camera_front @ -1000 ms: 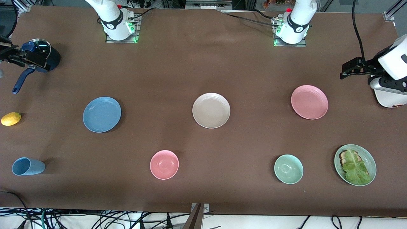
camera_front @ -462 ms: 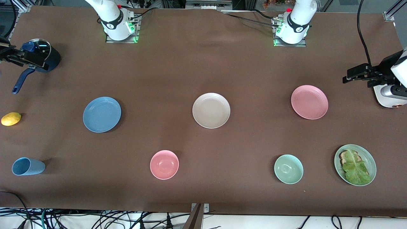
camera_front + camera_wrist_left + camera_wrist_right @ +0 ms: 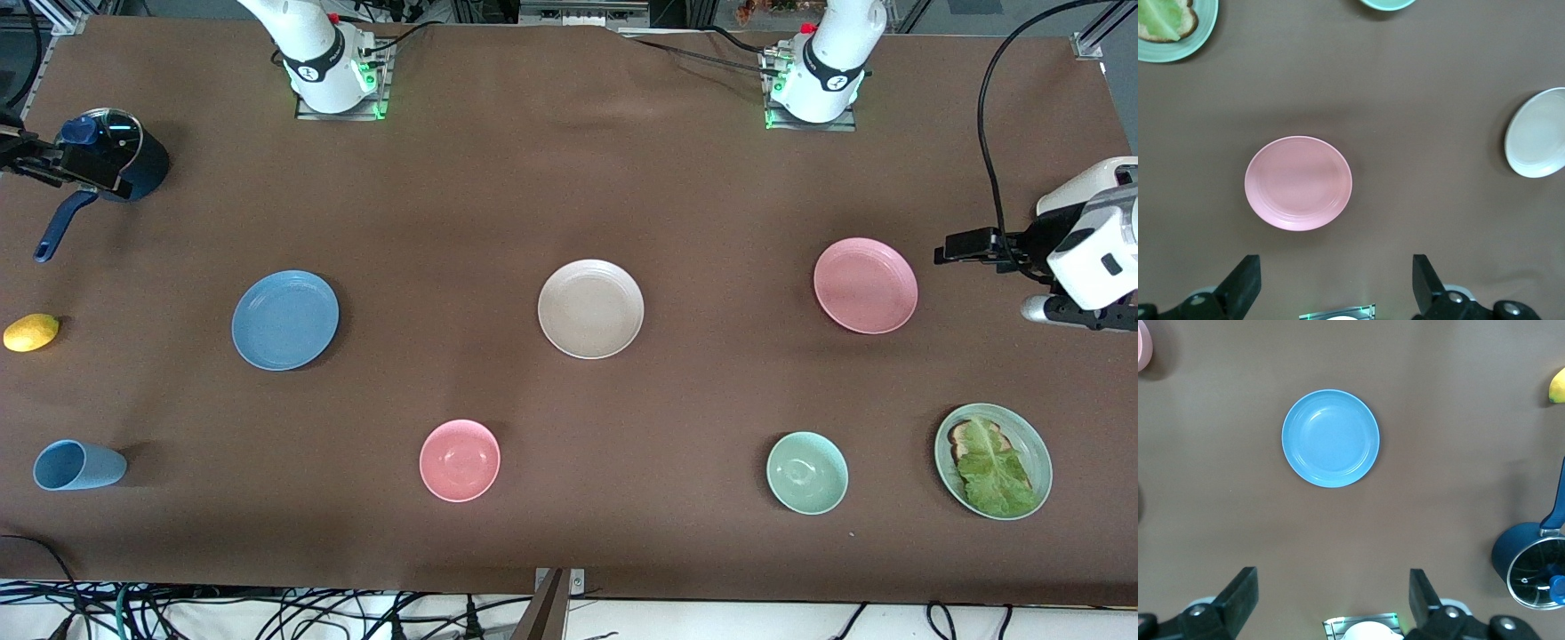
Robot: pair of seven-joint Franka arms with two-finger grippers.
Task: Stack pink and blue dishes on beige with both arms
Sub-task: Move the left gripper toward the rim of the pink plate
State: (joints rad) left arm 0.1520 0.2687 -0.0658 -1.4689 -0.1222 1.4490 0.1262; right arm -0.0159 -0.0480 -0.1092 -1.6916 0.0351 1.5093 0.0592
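Note:
The beige plate (image 3: 590,308) (image 3: 1537,133) lies mid-table. Toward the left arm's end rests the pink plate (image 3: 865,285) (image 3: 1298,183); the blue plate (image 3: 285,319) (image 3: 1331,438) rests toward the right arm's end. All three lie flat, apart and bare. My left gripper (image 3: 956,246) (image 3: 1336,280) hangs open and empty, high over the bare table beside the pink plate. My right gripper (image 3: 98,169) (image 3: 1333,597) is also open and empty, high above the right arm's end of the table near a pot.
A dark blue lidded pot (image 3: 151,164) (image 3: 1528,567), a lemon (image 3: 31,332) and a lying blue cup (image 3: 78,465) occupy the right arm's end. Nearer the front camera sit a pink bowl (image 3: 460,460), a green bowl (image 3: 806,472) and a green plate (image 3: 1040,444) with toast and lettuce.
The left gripper has swung down the front view and closer to the pink plate. The right gripper has drifted slightly toward the table's end. No dish has moved.

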